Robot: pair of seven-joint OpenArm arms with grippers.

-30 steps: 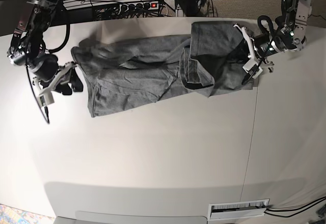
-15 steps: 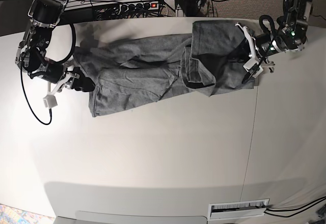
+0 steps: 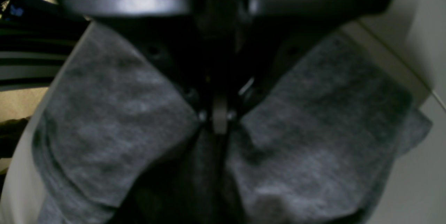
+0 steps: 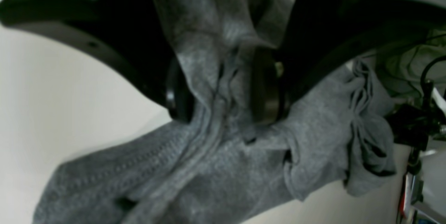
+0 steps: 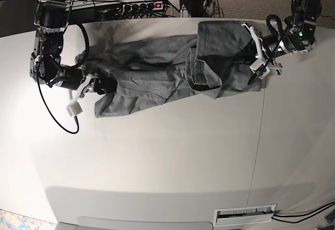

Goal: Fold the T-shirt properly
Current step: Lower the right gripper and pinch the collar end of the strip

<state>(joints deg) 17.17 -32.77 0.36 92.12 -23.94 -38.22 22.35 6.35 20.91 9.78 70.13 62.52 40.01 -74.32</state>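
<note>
The grey T-shirt [image 5: 157, 68] lies crumpled in a long band across the far part of the white table [image 5: 167, 157], with a flap folded over near its right end. My right gripper [image 5: 99, 86] is at the shirt's left end. In the right wrist view its jaws stand part open, and bunched T-shirt [image 4: 226, 168] fabric runs between the two fingers [image 4: 177, 98]. My left gripper [image 5: 255, 62] is at the shirt's right end. In the left wrist view the left gripper [image 3: 219, 123] is shut, pinching the T-shirt [image 3: 313, 112] fabric into a crease.
A power strip [image 5: 141, 5] and tangled cables sit behind the table's far edge. A black cable with a white tag [image 5: 73, 108] hangs from the right arm. A seam [image 5: 260, 130] runs down the table's right side, and a vent [image 5: 245, 214] sits at the front.
The right arm has moved rightward in the base view into the shirt's left end, bunching that end inward, and its jaws have opened a little wider. The left arm has hardly moved.
</note>
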